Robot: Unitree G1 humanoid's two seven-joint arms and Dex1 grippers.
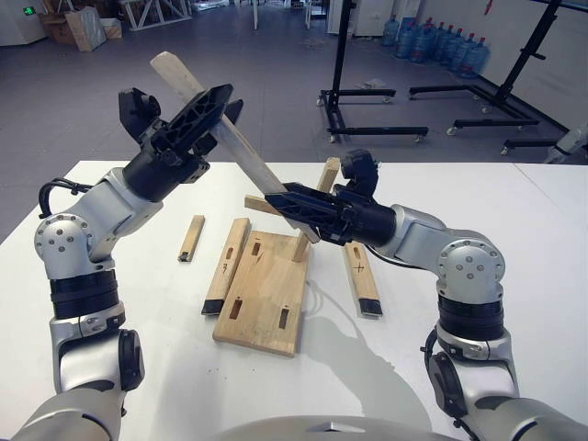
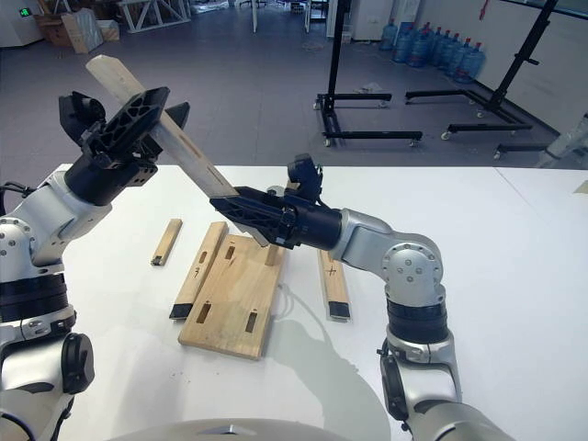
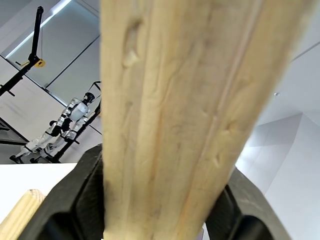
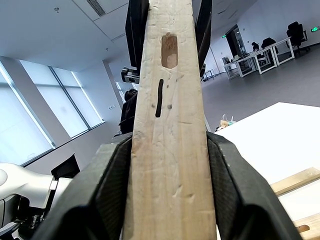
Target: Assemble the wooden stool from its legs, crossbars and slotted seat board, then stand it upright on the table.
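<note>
The long leg [image 1: 246, 154] hangs tilted in the air above the table [image 1: 514, 276]. Two claws hold it. The left claw [image 1: 223, 103] squeezes it near its high end. The right claw [image 1: 276, 202] squeezes it near its low end, high over the seat board [image 1: 266, 294]. The seat board lies flat with its slots facing up. A second leg [image 1: 227, 265] lies touching its left edge. A short bar [image 1: 191, 238] lies farther left. A third leg [image 1: 361, 278] lies on the right.
</note>
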